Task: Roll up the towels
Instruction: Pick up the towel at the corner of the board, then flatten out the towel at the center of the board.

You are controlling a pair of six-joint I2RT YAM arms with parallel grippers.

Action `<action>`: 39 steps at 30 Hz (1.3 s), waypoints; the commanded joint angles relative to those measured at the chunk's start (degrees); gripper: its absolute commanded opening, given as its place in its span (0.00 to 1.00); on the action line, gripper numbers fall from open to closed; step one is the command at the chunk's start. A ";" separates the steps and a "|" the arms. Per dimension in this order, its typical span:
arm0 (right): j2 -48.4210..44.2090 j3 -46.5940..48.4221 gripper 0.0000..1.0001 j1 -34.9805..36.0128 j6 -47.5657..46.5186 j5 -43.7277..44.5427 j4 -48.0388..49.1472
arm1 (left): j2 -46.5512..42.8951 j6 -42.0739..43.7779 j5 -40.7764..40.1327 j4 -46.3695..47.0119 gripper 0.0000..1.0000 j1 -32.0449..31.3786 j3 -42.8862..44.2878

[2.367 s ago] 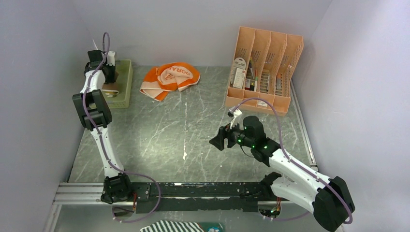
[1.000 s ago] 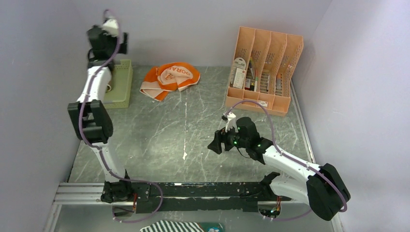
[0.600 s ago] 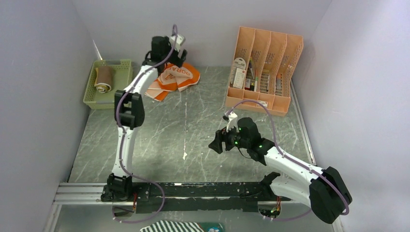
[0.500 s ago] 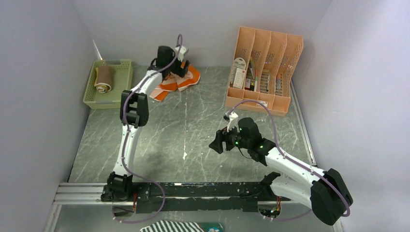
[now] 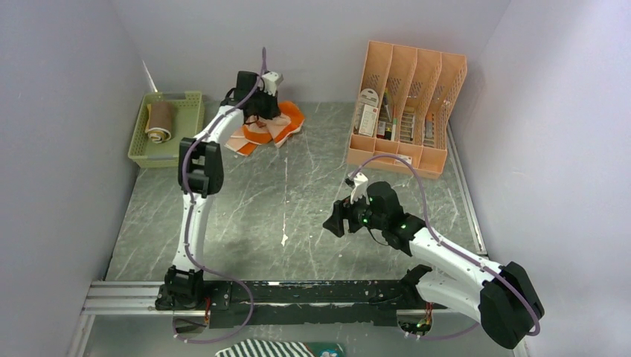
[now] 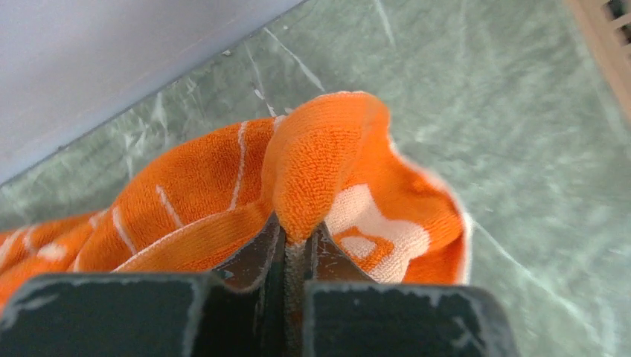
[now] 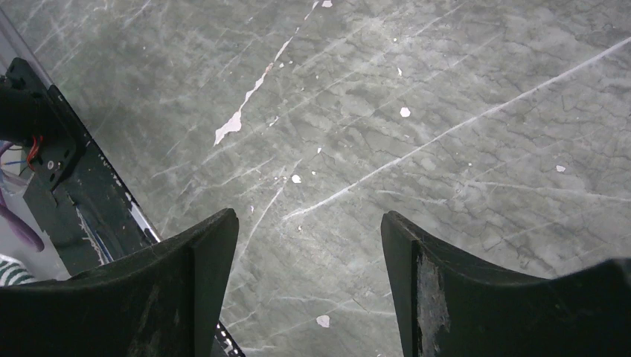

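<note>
The orange towel (image 5: 281, 125) lies crumpled at the back of the table, orange-bordered with pale patches. My left gripper (image 5: 260, 105) is over its left part and hides much of it from above. In the left wrist view the gripper (image 6: 298, 238) is shut on a raised fold of this towel (image 6: 320, 156), which bulges just beyond the fingertips. A smaller yellow-tan towel (image 5: 158, 123) lies rolled inside the green basket (image 5: 186, 126). My right gripper (image 5: 335, 219) hovers open over bare table at the centre right; the right wrist view shows the gripper (image 7: 309, 223) holding nothing.
An orange file organiser (image 5: 405, 104) holding several small items stands at the back right. The grey walls close in on the left, back and right. The arms' base rail (image 5: 298, 291) runs along the near edge.
My left arm swung from above the basket to the orange towel, came down and shut on a fold of it. The towel is bunched a little. The right arm stayed put.
</note>
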 commanded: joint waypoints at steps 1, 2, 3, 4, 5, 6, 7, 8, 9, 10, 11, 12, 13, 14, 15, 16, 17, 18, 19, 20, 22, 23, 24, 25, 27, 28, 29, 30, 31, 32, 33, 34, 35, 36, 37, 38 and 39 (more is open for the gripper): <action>-0.76 1.81 0.71 0.53 0.19 1.17 -0.71 | -18.42 -9.15 6.48 11.76 0.07 1.39 -6.31; -0.79 2.06 0.71 0.64 0.21 1.55 -0.84 | -21.18 -10.80 7.30 12.73 0.07 1.14 -4.84; -0.81 2.52 0.71 0.64 0.17 1.98 -1.11 | -23.38 -12.28 7.92 13.16 0.07 0.77 -2.87; -1.01 3.07 0.71 0.68 -0.04 2.60 -1.41 | -25.61 -13.63 8.22 13.47 0.07 0.31 -0.97; -1.44 3.52 0.71 0.74 -0.07 3.29 -1.68 | -28.33 -14.64 8.76 14.53 0.07 -0.21 -0.12; -2.10 3.90 0.71 0.85 -0.15 4.21 -1.85 | -31.27 -15.70 9.38 16.38 0.07 -0.85 -0.58; -2.87 4.22 0.71 0.91 -0.23 5.34 -1.86 | -34.82 -17.06 9.75 19.02 0.07 -1.58 -2.21; -3.87 4.37 0.71 0.87 -0.13 6.55 -1.67 | -38.31 -18.77 10.31 22.09 0.07 -1.88 -4.45; -4.96 4.34 0.71 0.86 0.00 7.69 -1.34 | -41.48 -20.79 11.40 25.63 0.07 -2.00 -7.11; -6.02 4.32 0.71 0.84 0.20 8.70 -0.95 | -44.47 -23.11 12.91 29.12 0.07 -2.02 -10.23; -7.31 4.32 0.71 0.92 0.46 9.54 -0.60 | -47.30 -26.07 14.74 31.91 0.07 -2.02 -11.85; -8.00 4.34 0.71 0.95 0.77 10.23 -0.22 | -49.00 -28.15 16.93 33.69 0.07 -2.02 -12.72; -8.60 4.26 0.71 0.99 1.05 10.55 0.16 | -50.45 -29.68 19.31 34.55 0.07 -1.94 -13.31; -8.95 4.07 0.72 1.00 1.42 10.67 0.61 | -51.86 -29.55 20.87 33.98 0.07 -1.87 -14.17; -9.18 3.77 0.72 1.00 1.83 10.79 1.22 | -53.78 -28.58 20.63 31.94 0.07 -1.73 -15.99; -9.26 3.45 0.72 0.98 2.28 10.73 1.87 | -55.91 -24.46 17.47 29.35 0.10 -1.49 -18.67; -9.40 3.12 0.72 0.97 2.64 10.64 2.45 | -58.38 -21.12 12.84 26.59 0.14 -1.30 -22.48; -9.55 2.86 0.72 1.02 3.04 10.66 2.87 | -60.56 -18.62 7.12 24.88 0.21 -0.86 -26.91; -9.97 2.58 0.72 0.98 3.39 10.69 3.15 | -62.52 -17.42 1.59 23.81 0.36 0.01 -31.58; -10.50 2.28 0.72 0.95 3.63 10.73 3.42 | -64.39 -17.19 -0.61 23.26 0.50 1.32 -36.56; -12.04 1.76 0.73 1.05 3.34 10.95 3.52 | -67.48 -18.26 -2.35 22.31 0.90 4.17 -45.50; -12.97 1.57 0.73 1.08 2.78 11.06 3.40 | -69.01 -18.43 -2.85 21.29 0.99 5.20 -49.25; -14.00 1.27 0.73 1.20 2.22 11.62 3.04 | -70.63 -18.64 -4.13 19.95 1.00 6.00 -53.14; -15.06 0.95 0.74 1.21 1.66 12.64 2.53 | -72.70 -18.54 -5.70 18.63 1.00 6.47 -57.10; -17.50 0.14 0.74 1.30 0.26 15.15 1.20 | -77.24 -17.95 -9.50 17.59 0.99 6.81 -65.02; -18.45 -0.16 0.75 1.31 -0.31 17.36 0.26 | -79.59 -17.75 -10.74 17.41 1.00 6.92 -68.79; -19.29 -0.44 0.76 1.30 -0.88 19.50 -0.62 | -81.58 -17.43 -11.48 16.80 1.00 7.01 -72.59; -19.90 -0.63 0.77 1.41 -1.37 21.63 -1.43 | -83.61 -17.55 -12.16 15.30 1.00 7.03 -74.87; -19.85 -0.66 0.77 1.44 -1.41 23.64 -2.00 | -84.51 -17.83 -12.45 14.16 1.00 7.03 -76.52; -19.32 -0.56 0.77 1.32 -0.95 25.32 -2.39 | -85.36 -18.27 -11.89 13.23 1.00 7.03 -78.16; -18.34 -0.27 0.77 1.41 -0.21 26.52 -2.76 | -85.96 -18.99 -10.97 12.82 0.99 7.03 -79.62; -17.10 0.48 0.77 1.38 0.67 27.57 -3.38 | -85.89 -19.58 -8.92 13.06 1.00 7.03 -81.04; -15.48 1.39 0.77 1.39 1.49 28.38 -3.81 | -85.42 -19.95 -4.94 13.85 1.00 6.96 -82.50; -14.15 1.85 0.77 1.43 2.05 28.75 -3.64 | -84.48 -20.13 -2.53 14.74 0.99 6.88 -83.73; -12.81 2.03 0.77 1.39 2.56 28.84 -3.12 | -83.38 -20.34 -1.29 15.75 1.00 6.53 -84.77; -11.73 1.96 0.77 1.44 3.01 28.53 -1.78 | -81.95 -20.38 -1.11 16.80 0.99 6.18 -85.47; -10.73 1.85 0.77 1.40 3.43 28.17 -0.71 | -80.57 -20.45 -1.76 18.07 1.00 5.63 -85.84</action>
